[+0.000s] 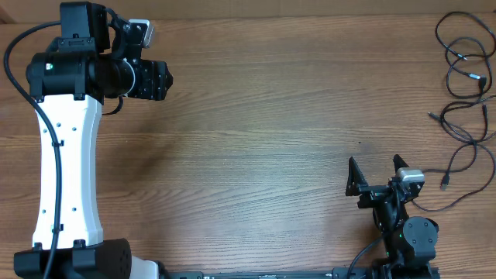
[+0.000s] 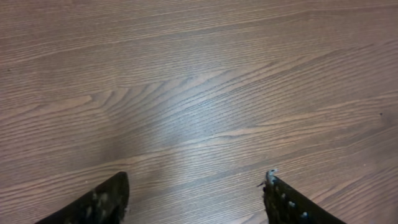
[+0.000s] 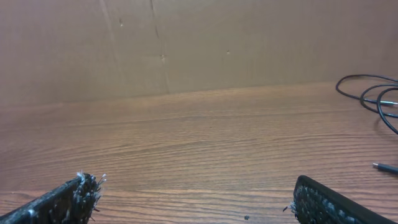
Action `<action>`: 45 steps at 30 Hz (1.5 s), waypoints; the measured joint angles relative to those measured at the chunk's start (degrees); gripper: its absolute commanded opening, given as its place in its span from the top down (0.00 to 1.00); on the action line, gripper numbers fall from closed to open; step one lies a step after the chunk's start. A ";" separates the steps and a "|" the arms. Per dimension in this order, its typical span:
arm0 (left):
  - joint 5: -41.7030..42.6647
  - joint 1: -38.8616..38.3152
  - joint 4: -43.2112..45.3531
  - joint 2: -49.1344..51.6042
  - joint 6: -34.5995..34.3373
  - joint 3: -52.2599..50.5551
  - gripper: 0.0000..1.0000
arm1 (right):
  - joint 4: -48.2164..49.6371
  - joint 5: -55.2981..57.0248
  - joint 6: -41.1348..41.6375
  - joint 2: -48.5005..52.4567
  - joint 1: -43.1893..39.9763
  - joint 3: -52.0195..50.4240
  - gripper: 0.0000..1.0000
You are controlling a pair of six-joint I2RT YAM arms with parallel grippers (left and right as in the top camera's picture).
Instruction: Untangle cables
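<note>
Desk: a brown wood-grain desk [image 1: 256,132] showed in all three views.

Cables: the cables [image 1: 473,76] lay in loose, overlapping black loops along the far right edge of the desk in the overhead view. They ran from the top corner down toward the right arm, and some loops ran off the picture's edge.

Plug: one small plug [image 1: 446,184] lay at the lowest end of the cords, near the right hand but apart from it. Other small connectors showed inside the loops, too small to tell their kind.

Cables, right wrist view: the loop ends [image 3: 341,89] lay flat on the desk at the right edge. Two plug tips [image 3: 385,167] lay just inside the frame.

Left hand: the left hand [image 1: 151,79] was over the top left corner of the desk, well apart from the cables. In its own wrist view [image 2: 196,186] the jaws stood wide and empty, with only wood grain beneath.

Right hand: the right hand [image 1: 374,163] was near the bottom right, well above the desk. Its jaws were spread fully wide [image 3: 194,183] and held nothing, and the cables lay off to its right, untouched.

Left arm: the white left arm [image 1: 66,170] stretched from the bottom edge up the left side.

Panel: a plain brown panel [image 3: 186,43] stood behind the desk in the right wrist view.
</note>
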 measured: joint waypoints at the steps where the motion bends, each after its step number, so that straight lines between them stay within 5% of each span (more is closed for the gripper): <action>1: 0.02 0.00 0.00 -0.02 0.00 0.00 0.20 | 0.00 0.00 0.02 0.00 0.00 0.00 0.00; 4: 0.17 0.00 0.00 0.00 -0.09 0.00 0.00 | -0.02 0.02 0.02 0.00 -0.02 0.00 0.00; 23: 0.13 0.00 -2.51 -0.02 -0.22 -0.02 0.00 | -0.02 0.02 -0.02 0.00 -0.02 0.00 0.00; 26: 0.07 -0.17 2.45 -0.26 0.55 -1.99 0.00 | -0.02 0.02 0.00 0.00 0.00 0.00 0.00; 35: -0.24 -4.04 37.40 -16.46 6.05 -36.30 0.00 | -0.09 0.00 0.02 0.00 -0.02 0.00 0.00; 45: -0.26 -4.11 54.86 -45.38 6.51 -73.31 0.00 | -0.17 0.00 0.02 0.00 0.00 0.00 0.00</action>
